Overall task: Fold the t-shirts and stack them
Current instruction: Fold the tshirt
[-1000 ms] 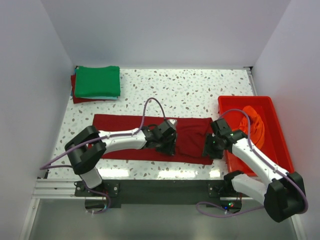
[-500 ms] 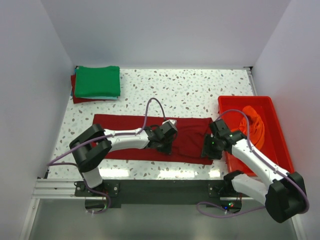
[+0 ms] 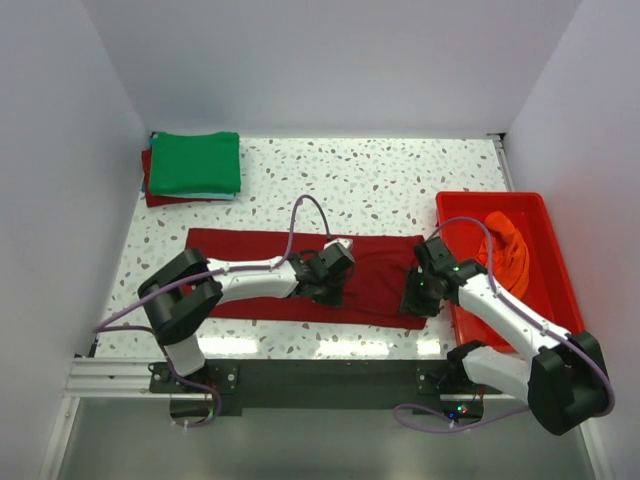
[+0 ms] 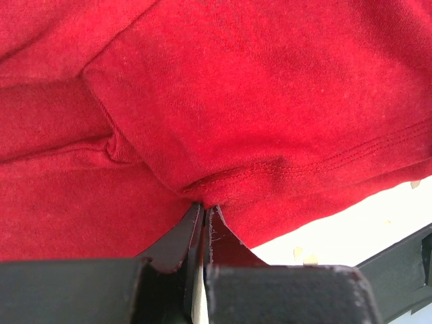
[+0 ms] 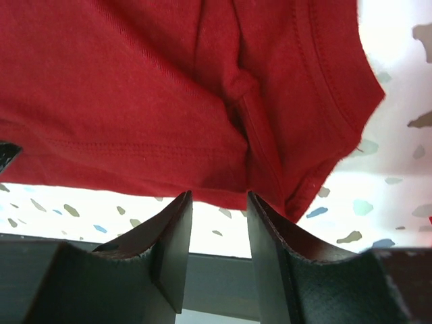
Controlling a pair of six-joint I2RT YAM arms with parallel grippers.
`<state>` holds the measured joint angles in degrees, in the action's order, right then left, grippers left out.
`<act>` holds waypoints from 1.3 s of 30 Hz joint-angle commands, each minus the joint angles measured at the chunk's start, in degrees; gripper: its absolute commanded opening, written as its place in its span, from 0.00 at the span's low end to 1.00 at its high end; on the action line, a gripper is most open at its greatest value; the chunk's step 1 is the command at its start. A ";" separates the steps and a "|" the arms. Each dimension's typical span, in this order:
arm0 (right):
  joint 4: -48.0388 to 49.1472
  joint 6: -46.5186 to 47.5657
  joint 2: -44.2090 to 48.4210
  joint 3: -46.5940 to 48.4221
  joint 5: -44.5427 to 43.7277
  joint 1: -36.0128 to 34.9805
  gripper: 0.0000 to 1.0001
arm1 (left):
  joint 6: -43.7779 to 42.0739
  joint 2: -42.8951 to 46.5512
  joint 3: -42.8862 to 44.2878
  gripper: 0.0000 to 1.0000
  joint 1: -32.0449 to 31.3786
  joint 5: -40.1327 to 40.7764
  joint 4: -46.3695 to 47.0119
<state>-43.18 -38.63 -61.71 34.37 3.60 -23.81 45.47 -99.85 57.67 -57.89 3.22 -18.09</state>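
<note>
Reading from the left, take the spread dark red t-shirt as the reference: it lies flat as a long band across the near half of the table. Well beyond its far left corner, a folded green t-shirt rests on a folded dark red t-shirt. This is judged to be the finished stack, set apart from the working area. The left gripper sits over the near edge of the reference shirt, just right of its middle. Its jaws are pressed together on a puckered bit of the hem, so it grips the cloth, probably to lift that edge for a fold. The right gripper is at the near right corner of the same shirt. Its jaws stand apart, astride the hem edge with nothing clamped, so a matching pinch there is judged not yet made. Just right of the shirt's right end stands the red tub, holding a crumpled orange t-shirt that awaits folding. The table is a flat, hard, white speckled top. Plain pale walls enclose it on the left, far and right sides.
</note>
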 commanded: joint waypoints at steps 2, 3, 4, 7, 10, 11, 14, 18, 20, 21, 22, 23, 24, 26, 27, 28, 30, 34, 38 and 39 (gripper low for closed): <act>3.89 -0.74 -2.18 -0.44 -1.57 -0.80 0.41 | 0.32 3.35 -0.63 0.00 -0.12 1.08 1.12; 4.07 -0.74 -2.53 -0.44 -1.83 -0.97 0.40 | 0.32 3.44 -0.63 0.00 -0.12 1.17 0.95; 4.07 -0.66 -3.32 -0.44 -2.01 -0.88 0.40 | 0.32 3.44 -0.63 0.00 -0.12 1.17 0.95; 4.77 -0.65 -4.55 -0.80 -1.84 -1.23 0.38 | 0.32 3.35 -0.54 0.00 -0.12 1.08 0.77; 5.21 -0.74 -5.17 -1.23 -2.01 -1.32 0.35 | 0.23 3.35 -0.37 0.00 -0.21 1.17 0.51; 5.38 -0.74 -5.35 -1.32 -2.19 -1.50 0.33 | 0.23 3.44 -0.36 0.00 -0.12 1.17 0.51; 5.82 -0.74 -5.87 -1.59 -2.28 -1.41 0.26 | 0.05 3.61 -0.36 0.00 -0.12 1.35 0.33; 6.18 -0.65 -6.84 -1.41 -2.45 -1.59 0.15 | -0.12 3.70 -0.28 0.00 -0.12 1.26 0.07; 6.26 -0.65 -6.93 -1.24 -2.54 -1.50 0.09 | -0.30 3.61 -0.19 0.00 -0.12 1.26 -0.02; 6.35 -0.65 -7.19 -1.24 -2.54 -1.50 0.07 | -0.30 3.70 -0.19 0.00 -0.12 1.26 -0.11; 6.27 -0.65 -7.19 -1.15 -2.54 -1.59 0.05 | -0.30 3.61 -0.10 0.00 -0.12 1.26 -0.19; 5.92 -0.65 -7.19 -0.97 -2.45 -1.59 0.01 | -0.38 3.61 0.07 0.00 -0.12 1.26 -0.37; 5.65 -0.65 -7.02 -0.54 -2.45 -1.50 0.00 | -0.39 3.70 0.07 0.00 -0.12 1.26 -0.54; 3.82 -0.65 -6.23 0.17 -2.45 -1.67 0.00 | -0.47 3.79 0.34 0.00 -0.12 1.35 -0.98; 3.11 -0.65 -5.79 0.78 -2.71 -1.76 0.00 | -0.56 3.88 0.34 0.00 -0.12 1.52 -1.33; 2.40 -1.00 -4.57 1.13 -2.80 -1.68 0.00 | -0.47 4.31 0.25 0.00 -0.12 1.61 -1.51; 0.21 -1.35 -3.33 1.66 -2.72 -1.76 0.00 | -0.39 4.58 -0.01 0.00 -0.12 2.05 -2.30; -2.26 -2.32 -1.39 1.84 -1.14 -1.85 0.00 | -0.21 5.11 -0.45 0.00 -0.12 3.01 -3.88; -3.84 -2.68 -0.69 1.93 0.09 -2.29 0.00 | -0.03 6.51 -0.72 0.00 -0.21 3.89 -5.03; -4.10 -2.68 -0.69 2.10 0.53 -2.38 0.00 | 0.05 6.69 -0.72 0.00 -0.12 4.07 -5.46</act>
<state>-44.14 -40.12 -63.24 34.68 2.85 -25.74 45.45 -95.98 57.30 -57.89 5.02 -21.80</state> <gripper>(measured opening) 0.010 0.027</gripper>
